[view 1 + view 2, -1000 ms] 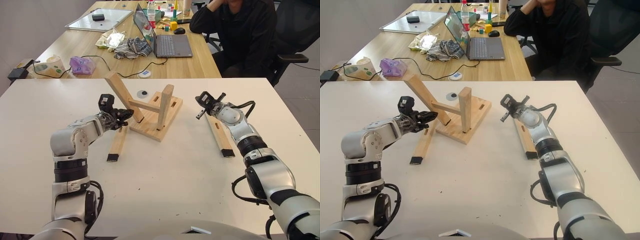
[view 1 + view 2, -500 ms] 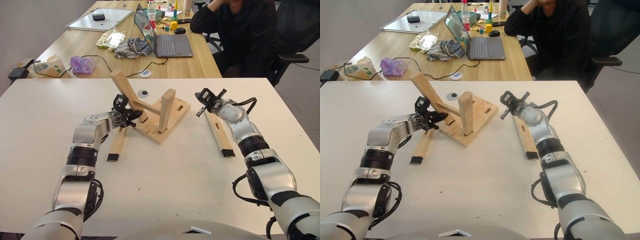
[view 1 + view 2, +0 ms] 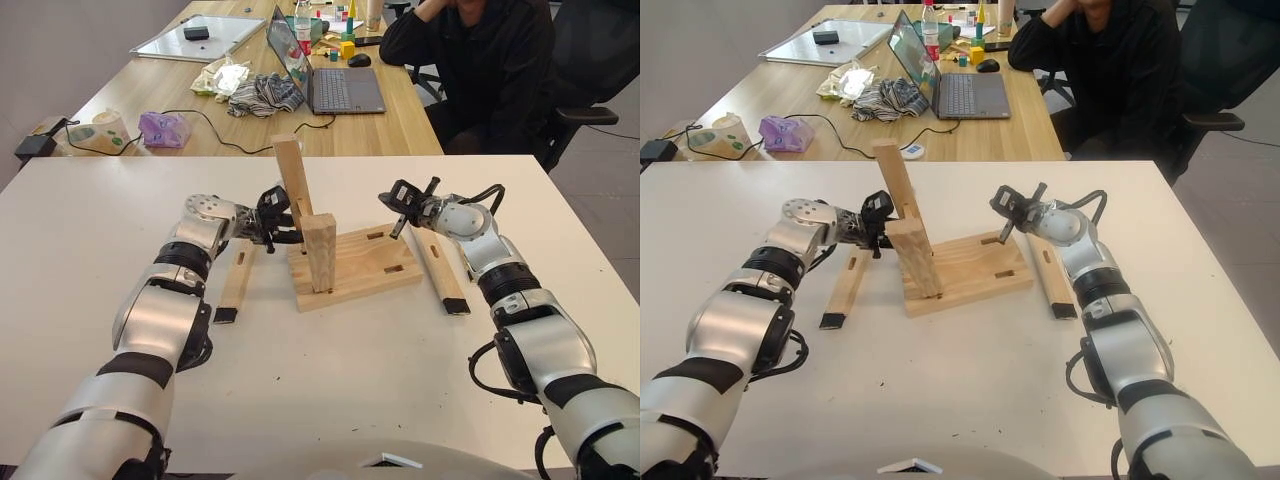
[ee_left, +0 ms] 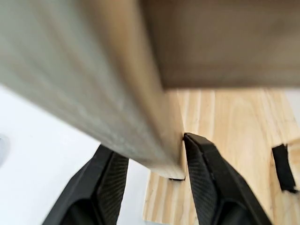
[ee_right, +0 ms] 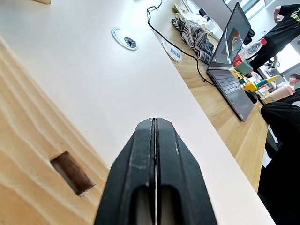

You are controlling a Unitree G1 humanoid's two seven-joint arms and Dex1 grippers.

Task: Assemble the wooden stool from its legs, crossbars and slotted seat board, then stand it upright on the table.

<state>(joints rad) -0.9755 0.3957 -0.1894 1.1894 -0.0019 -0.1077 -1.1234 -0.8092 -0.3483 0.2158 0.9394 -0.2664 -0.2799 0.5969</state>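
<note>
The slotted seat board [image 3: 365,265] lies flat on the white table [image 3: 330,380]. Two legs stand up from its left end, one [image 3: 292,175] behind and one [image 3: 320,250] in front. My left gripper [image 3: 277,226] is shut on the rear leg low down; the left wrist view has its fingers [image 4: 110,183] on either side of that leg [image 4: 108,89]. My right gripper [image 3: 400,206] is shut and holds nothing, just above the board's far right corner, with an open slot [image 5: 70,171] beside its tips. One loose leg [image 3: 237,285] lies left of the board, another [image 3: 440,268] right of it.
A round grommet [image 5: 124,37] sits in the table behind the board. Beyond the white table stands a wooden desk [image 3: 180,95] with a laptop [image 3: 335,85], cables and clutter, and a seated person behind it. The near half of the table is bare.
My left gripper kept hold of the rear leg. The board with its legs swung round and slid right. My right gripper edged left toward the board.
</note>
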